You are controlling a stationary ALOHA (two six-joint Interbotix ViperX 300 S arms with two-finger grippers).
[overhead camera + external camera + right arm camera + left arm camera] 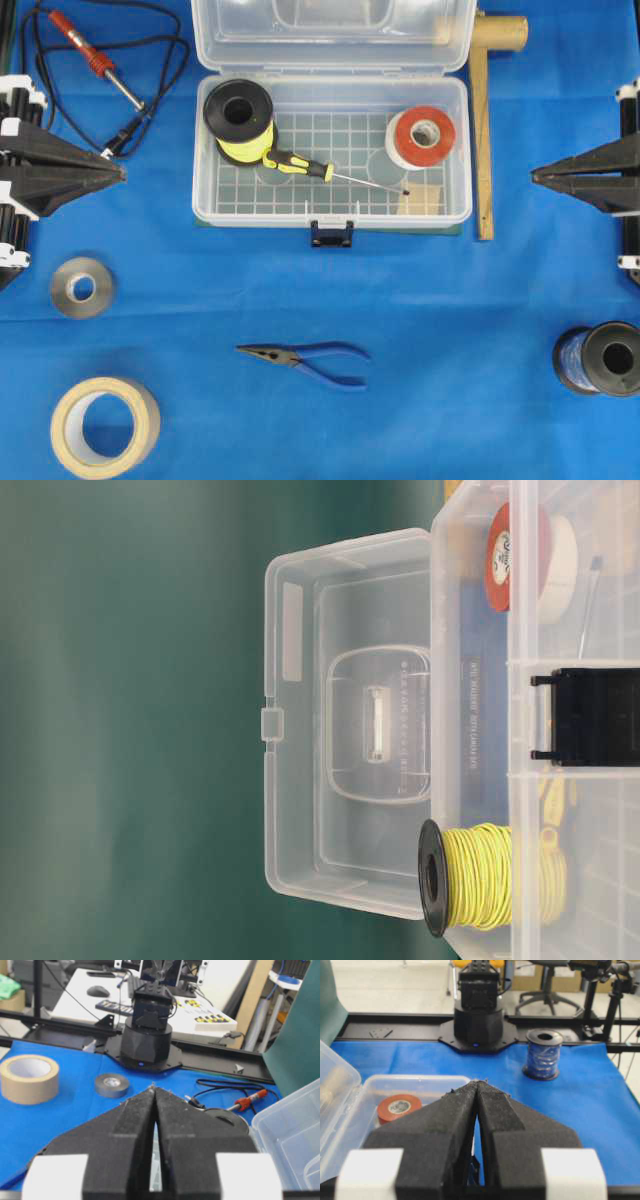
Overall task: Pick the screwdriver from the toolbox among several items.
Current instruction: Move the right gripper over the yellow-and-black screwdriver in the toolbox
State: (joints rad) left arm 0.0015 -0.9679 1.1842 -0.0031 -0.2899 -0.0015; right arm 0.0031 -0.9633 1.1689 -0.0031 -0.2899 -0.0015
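Screwdriver point(300, 165) in open toolbox point(205, 190) (beside wire spool point(240, 120), tape roll point(421, 137))

Your left gripper point(122, 173) sits at the left edge of the overhead view, its fingers pressed together into a point that aims toward the middle, and the left wrist view shows the two black pads point(455, 1115) meeting tip to tip with nothing between them. Your right gripper point(534, 176) mirrors it at the right edge, likewise closed and empty, pointing inward. Both arms are held high and level, well apart from each other.
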